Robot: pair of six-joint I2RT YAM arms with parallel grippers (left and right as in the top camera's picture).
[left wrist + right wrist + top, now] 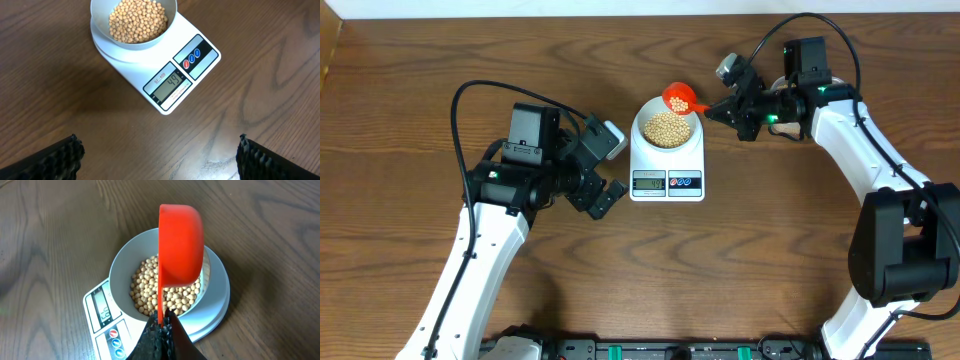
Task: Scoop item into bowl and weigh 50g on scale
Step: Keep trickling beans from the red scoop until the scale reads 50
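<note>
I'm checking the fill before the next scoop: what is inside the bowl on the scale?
Tan beans fill the bowl partway, hiding its floor. In the right wrist view the orange scoop, held by the right gripper, covers part of them.

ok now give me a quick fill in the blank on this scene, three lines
The beans lie in a bowl that stands on the ____.
The right gripper holds the red scoop by its ____.
The left gripper hangs above the table, its jaws ____.
Missing words: scale; handle; open.
</note>
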